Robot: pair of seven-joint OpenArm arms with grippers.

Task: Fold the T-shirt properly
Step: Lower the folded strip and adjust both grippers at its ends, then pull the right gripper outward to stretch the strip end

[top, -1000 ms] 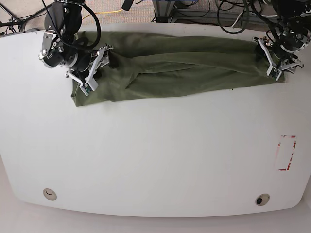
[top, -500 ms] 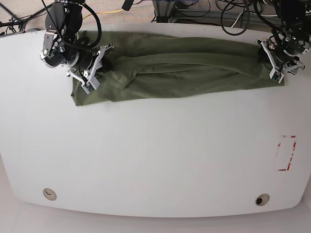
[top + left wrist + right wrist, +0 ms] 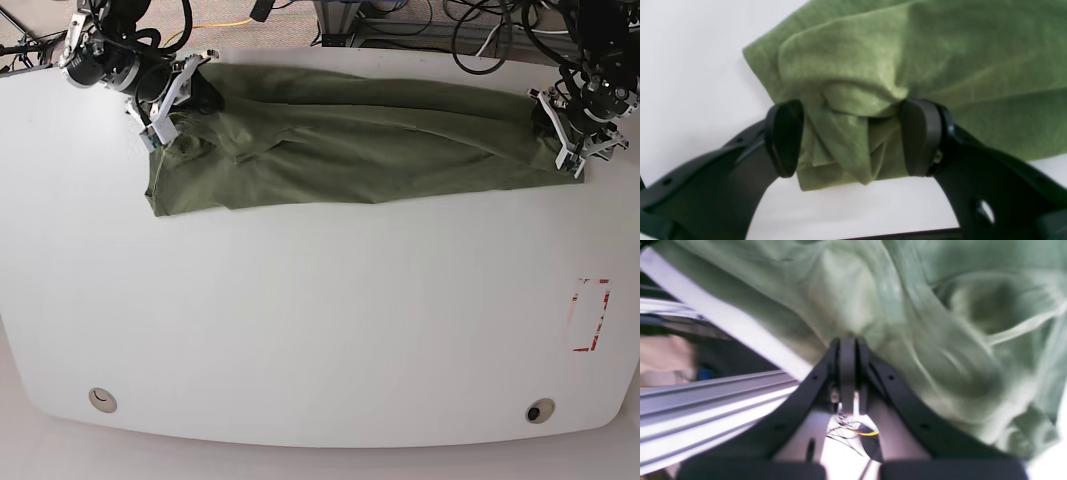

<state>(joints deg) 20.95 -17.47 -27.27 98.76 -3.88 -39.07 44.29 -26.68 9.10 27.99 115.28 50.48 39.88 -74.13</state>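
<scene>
Olive shirt (image 3: 350, 145) spread along bench (image 3: 320, 330) far edge. Right fingers (image 3: 847, 350) pinched shut on cloth; left fingers (image 3: 784, 138) wide, straddling bunched corner, unclosed. Gripping stage; next, open right, release cloth.

The T-shirt (image 3: 350, 140) is plain olive green, thin and pretty wrinkly. It's stretched out in a long folded band across the far side of the counter (image 3: 320, 330), left end bunched up, right end gathered into folds.
</scene>
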